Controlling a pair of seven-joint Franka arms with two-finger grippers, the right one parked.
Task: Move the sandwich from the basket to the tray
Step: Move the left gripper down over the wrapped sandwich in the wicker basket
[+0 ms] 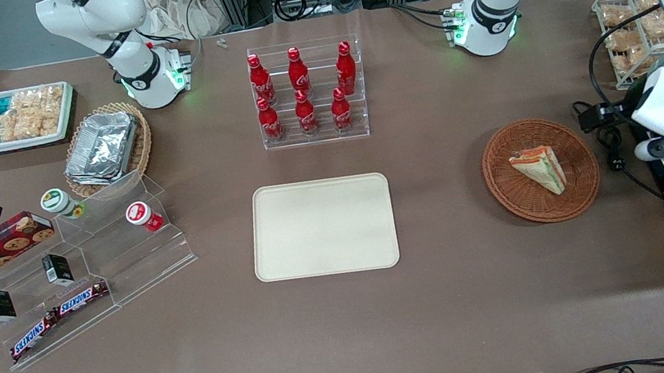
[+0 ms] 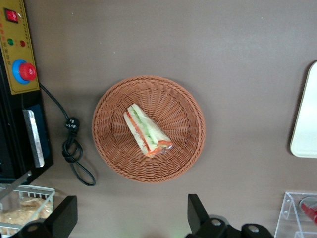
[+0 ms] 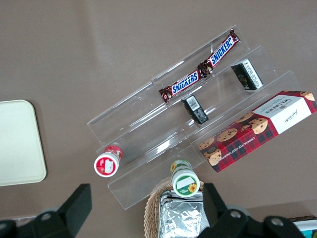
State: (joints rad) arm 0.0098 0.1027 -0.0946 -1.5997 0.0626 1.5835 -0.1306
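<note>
So the fingers point(image 2: 62, 218) are spread wide with nothing between them, and the gripper point(image 2: 131, 218) hangs well above the basket point(image 2: 111, 148), out at the working arm's end of the desk point(image 1: 447, 299). The sandwich point(image 2: 146, 130) lies flat in the middle of that basket, and the tray point(image 1: 323, 227) sits bare, well apart toward the middle of the desk. Looks light and squishy with slick wrap, so I'd pinch it gently across the two long bread faces around mid-wedge, not at the thin tip.
</note>
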